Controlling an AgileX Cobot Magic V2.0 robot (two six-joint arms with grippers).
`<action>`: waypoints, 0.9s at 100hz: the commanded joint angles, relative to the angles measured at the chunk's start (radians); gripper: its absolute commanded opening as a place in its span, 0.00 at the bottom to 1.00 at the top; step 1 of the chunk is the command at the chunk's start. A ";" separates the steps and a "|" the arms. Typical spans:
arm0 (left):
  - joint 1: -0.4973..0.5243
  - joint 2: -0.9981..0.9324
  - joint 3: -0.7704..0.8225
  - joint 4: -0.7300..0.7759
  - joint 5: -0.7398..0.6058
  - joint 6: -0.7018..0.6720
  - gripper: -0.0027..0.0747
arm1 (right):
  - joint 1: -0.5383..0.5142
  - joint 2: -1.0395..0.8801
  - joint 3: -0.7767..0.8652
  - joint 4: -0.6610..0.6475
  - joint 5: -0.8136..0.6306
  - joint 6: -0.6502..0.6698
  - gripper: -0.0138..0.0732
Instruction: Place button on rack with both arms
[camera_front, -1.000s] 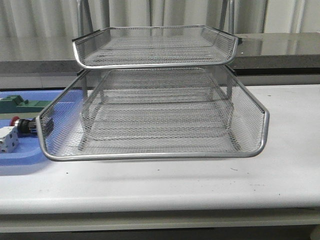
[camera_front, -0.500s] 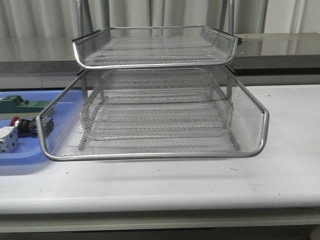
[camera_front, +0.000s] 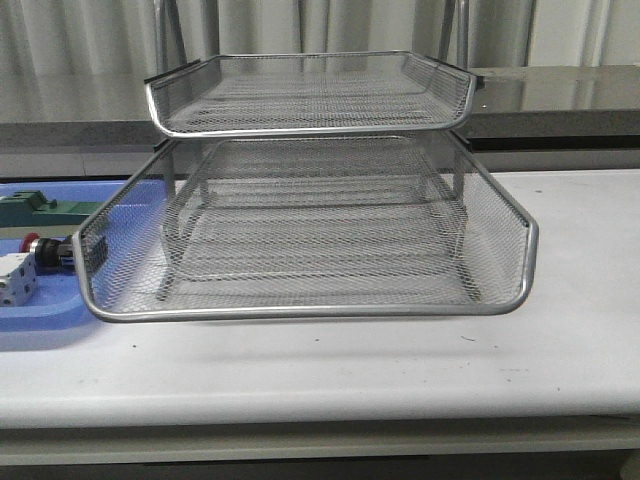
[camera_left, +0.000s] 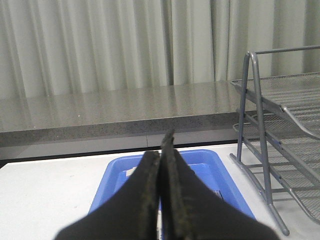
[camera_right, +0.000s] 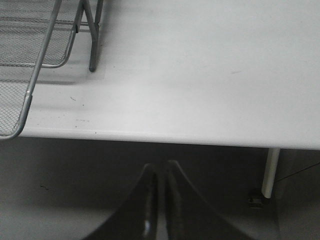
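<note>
Button in the blue tray, both claws closed and empty

Button (camera_front: 42, 249) lies at the far left of the front view, on its side in a blue tray (camera_front: 45, 318), with the red head turned to the left and the silver collar behind it. Its dark body goes behind the mesh wall of the rack (camera_front: 310, 230), so that part is hard to read. Just beside the button, toward the near edge of the tray, sits a white-grey block (camera_front: 15, 281); whether the two touch I cannot tell. A flat green block (camera_front: 40, 208) lies farther back in the same tray.

The rack stands on the white table (camera_front: 400, 370), in the middle, with the tray just beside its left side. Two mesh tiers show clearly in the front view (the upper one is smaller and set back), and both hold nothing.

The left claw (camera_left: 161, 150) has its two fingers pressed together with nothing between them. It points level toward the blue tray, with the rack posts off to one side. The right claw (camera_right: 161, 175) is also closed and empty. It hangs outside the front edge of the table, near a corner of the rack, and a table leg (camera_right: 270, 172) shows beneath the table.
</note>
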 joint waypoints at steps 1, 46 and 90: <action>-0.001 -0.030 0.034 -0.010 -0.083 -0.009 0.01 | 0.001 0.002 -0.036 -0.011 -0.053 0.000 0.09; -0.001 -0.030 0.034 -0.010 -0.083 -0.009 0.01 | 0.001 0.002 -0.036 -0.010 -0.053 0.000 0.08; -0.001 -0.030 0.034 -0.010 -0.098 -0.009 0.01 | 0.001 0.002 -0.036 -0.010 -0.052 0.000 0.08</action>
